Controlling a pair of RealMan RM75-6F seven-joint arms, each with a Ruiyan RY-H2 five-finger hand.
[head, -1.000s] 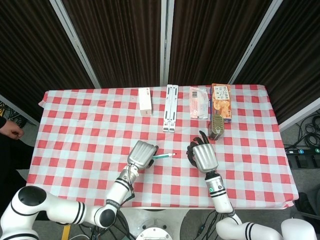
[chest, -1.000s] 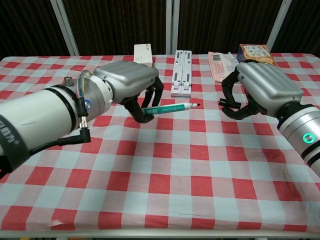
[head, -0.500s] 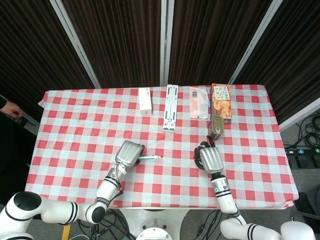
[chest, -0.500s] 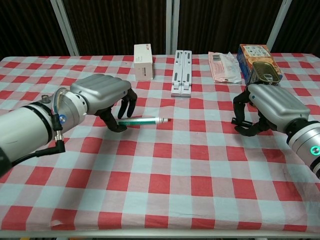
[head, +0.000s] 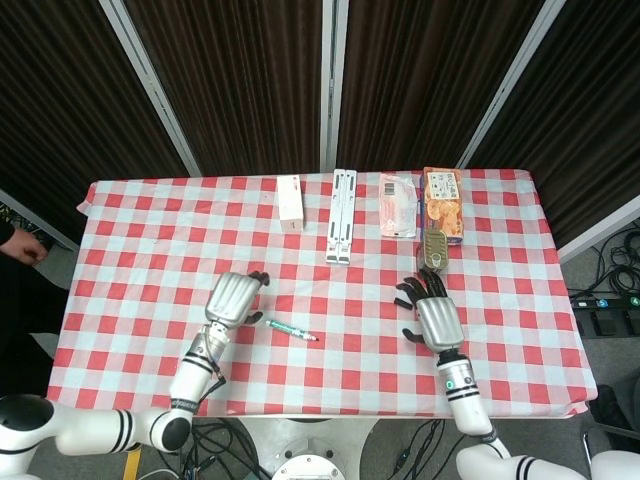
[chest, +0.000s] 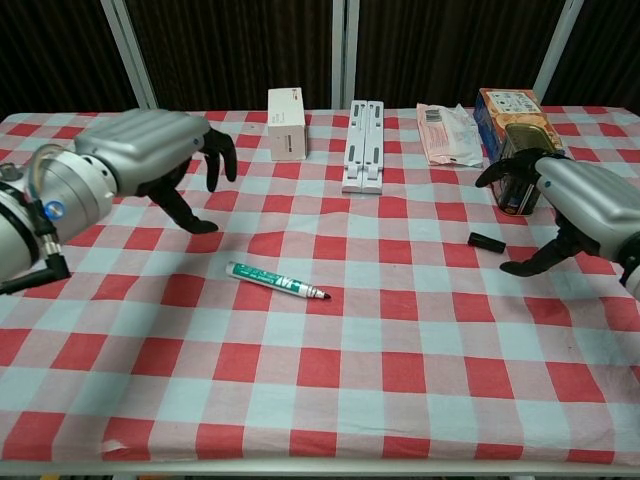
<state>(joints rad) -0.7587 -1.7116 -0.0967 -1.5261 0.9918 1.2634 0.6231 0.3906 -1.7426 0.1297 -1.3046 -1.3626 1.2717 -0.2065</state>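
Since the earlier frames you have let go of the pen (chest: 277, 281): it now lies flat on the checked tablecloth (chest: 400, 380), uncapped, tip pointing toward your right side. Your left hand (chest: 150, 150) has pulled back to the left and hangs above the cloth with fingers spread, holding nothing; the pen sits near it but apart. Your right hand (chest: 572, 205) has likewise drawn back to the right, fingers apart and empty. The small black cap (chest: 485, 241) lies on the cloth just beside that hand, not touching it. Along the far edge: white box (chest: 286, 123), white folding stand (chest: 364, 145), plastic packet (chest: 448, 133), orange carton (chest: 512, 115), with a tin can (head: 434, 248) in front of it.
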